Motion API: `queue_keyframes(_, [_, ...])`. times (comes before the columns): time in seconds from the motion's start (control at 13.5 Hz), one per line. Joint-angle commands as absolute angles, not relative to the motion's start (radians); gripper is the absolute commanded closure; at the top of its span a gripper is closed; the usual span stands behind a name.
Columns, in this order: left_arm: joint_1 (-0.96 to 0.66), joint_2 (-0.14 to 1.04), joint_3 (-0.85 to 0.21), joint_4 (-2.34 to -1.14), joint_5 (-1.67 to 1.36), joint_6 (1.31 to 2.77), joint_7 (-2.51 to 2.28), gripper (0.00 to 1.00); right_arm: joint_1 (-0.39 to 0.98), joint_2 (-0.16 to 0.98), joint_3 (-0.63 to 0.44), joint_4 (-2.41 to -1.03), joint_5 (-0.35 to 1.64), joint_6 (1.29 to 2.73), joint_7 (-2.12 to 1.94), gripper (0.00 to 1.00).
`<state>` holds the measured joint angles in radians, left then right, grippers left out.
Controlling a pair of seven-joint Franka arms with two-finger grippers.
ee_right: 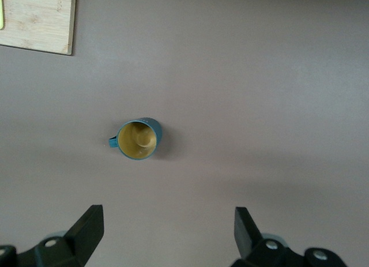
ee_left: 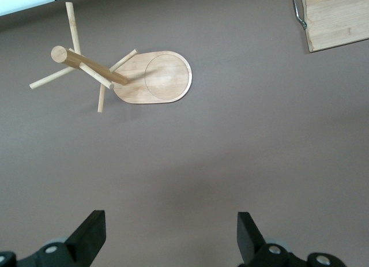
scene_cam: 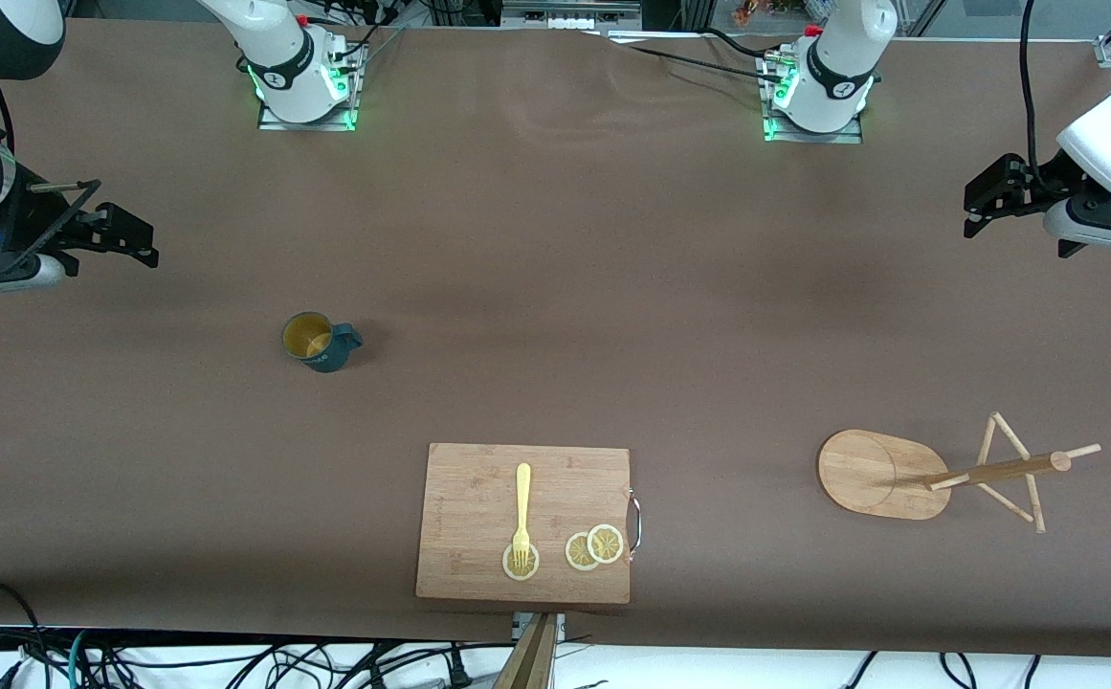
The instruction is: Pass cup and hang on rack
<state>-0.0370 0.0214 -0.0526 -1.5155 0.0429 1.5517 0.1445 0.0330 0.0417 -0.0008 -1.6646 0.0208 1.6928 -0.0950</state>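
Both grippers' fingers spread wide, empty; cup (scene_cam: 320,342) stands apart from them.

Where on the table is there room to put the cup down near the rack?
Bare table lies between the cutting board and the rack, and in the wide stretch from the rack toward the arms' bases. The board is crowded with a fork and lemon slices. The cup stands alone toward the right arm's end.

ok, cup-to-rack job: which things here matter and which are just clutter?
Job:
cup, upright on the table
rack
right gripper, open, empty
left gripper, open, empty

Clutter:
cutting board
fork on it
three lemon slices on it
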Motion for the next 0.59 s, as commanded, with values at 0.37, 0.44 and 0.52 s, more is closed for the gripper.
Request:
queue_keyframes(0.37, [-0.040,0.040,-0.049,-1.447,0.071,1.537,0.132,0.00,0.038,0.054,-0.002,-1.644,0.003,1.661,-0.109,0.00])
queue_keyframes(0.44, [-0.040,0.040,-0.049,-1.447,0.069,1.537,0.130,0.00,0.038,0.054,-0.002,-1.649,0.003,1.660,-0.112,0.00])
queue_keyframes(0.52, [-0.040,0.040,-0.048,-1.445,0.069,1.537,0.130,0.00,0.038,0.054,-0.002,-1.655,0.003,1.655,-0.110,0.00])
